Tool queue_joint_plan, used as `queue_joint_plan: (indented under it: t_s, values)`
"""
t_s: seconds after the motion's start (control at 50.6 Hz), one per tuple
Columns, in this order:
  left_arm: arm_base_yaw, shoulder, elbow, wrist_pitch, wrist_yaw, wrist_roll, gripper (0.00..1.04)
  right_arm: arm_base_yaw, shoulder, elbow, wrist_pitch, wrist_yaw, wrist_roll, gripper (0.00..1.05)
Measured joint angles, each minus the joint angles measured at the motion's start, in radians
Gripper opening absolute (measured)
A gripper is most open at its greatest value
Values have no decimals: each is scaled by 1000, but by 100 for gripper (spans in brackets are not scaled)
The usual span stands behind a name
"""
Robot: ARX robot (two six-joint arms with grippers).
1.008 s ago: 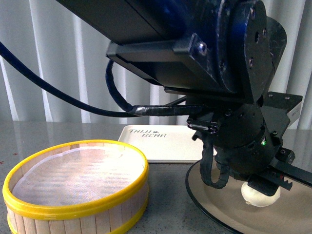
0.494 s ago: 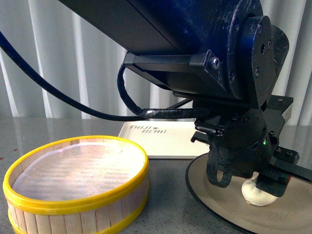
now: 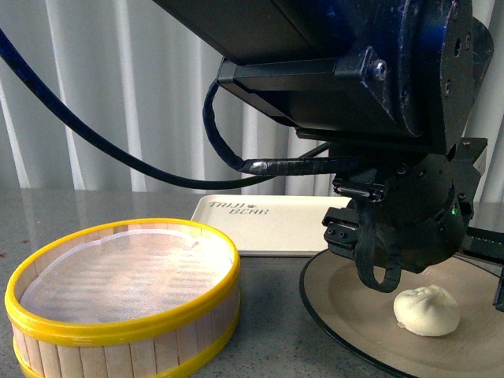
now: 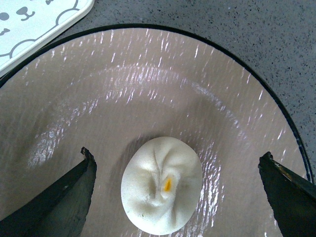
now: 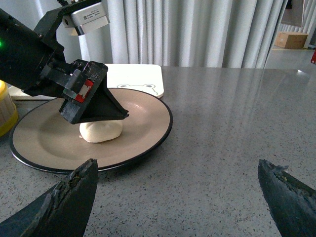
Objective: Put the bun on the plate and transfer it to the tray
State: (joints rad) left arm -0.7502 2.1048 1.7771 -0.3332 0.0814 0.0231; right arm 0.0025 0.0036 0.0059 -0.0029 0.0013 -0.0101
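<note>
The white pleated bun lies on the beige plate with the black rim, at the front right. In the left wrist view the bun lies between the wide-open jaws of my left gripper, which hangs above it without touching; the plate fills that view. The cream tray lettered "BEAR" lies behind the plate. In the right wrist view my right gripper is open and empty above bare table, to the side of the plate and the bun.
A round wooden steamer basket with yellow rims and a white liner stands at the front left. The left arm's black body and cables fill the upper front view. White curtains hang behind the grey speckled table.
My left gripper has let go of the bun and risen, moving right; the bun now lies uncovered on the plate.
</note>
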Motion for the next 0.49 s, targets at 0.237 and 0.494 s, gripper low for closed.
queue_joint_plan:
  t_s: [0.237, 0.494]
  values:
    - [94, -33, 12, 59, -4, -79, 98, 0, 0, 0, 0, 0, 0, 96]
    - [315, -159, -31, 114, -81, -214, 98, 0, 0, 0, 0, 0, 0, 96]
